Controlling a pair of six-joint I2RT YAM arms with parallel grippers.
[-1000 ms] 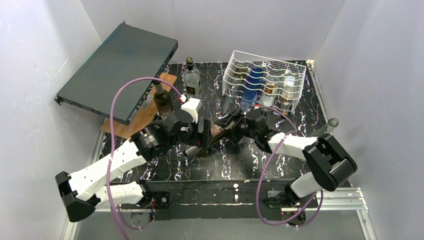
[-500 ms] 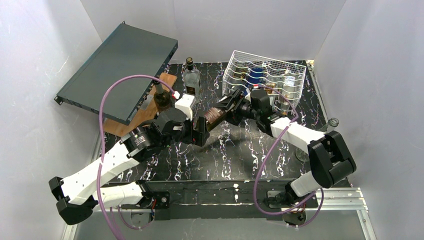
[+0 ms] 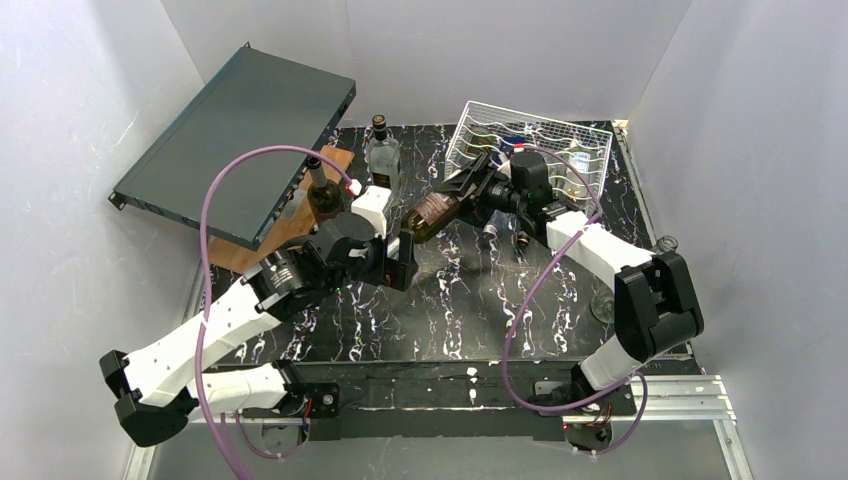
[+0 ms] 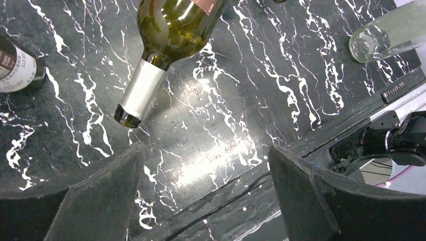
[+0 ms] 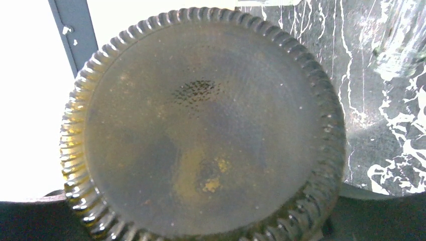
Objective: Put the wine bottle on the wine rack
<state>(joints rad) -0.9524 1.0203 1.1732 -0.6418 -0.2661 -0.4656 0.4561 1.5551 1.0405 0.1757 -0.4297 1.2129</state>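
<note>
My right gripper (image 3: 474,190), clamped on the wine bottle (image 3: 430,213), had neared the front edge of the wine rack (image 3: 560,135); my left gripper (image 4: 205,149) gaped, let go.

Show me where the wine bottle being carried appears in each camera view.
Top external: wine bottle at centre, tilted, just left of the wine rack.
Left wrist: wine bottle at top centre, neck pointing down-left.
Right wrist: wine bottle fills the frame, seen base-on.
Shared landmark: black marbled tabletop.
</note>
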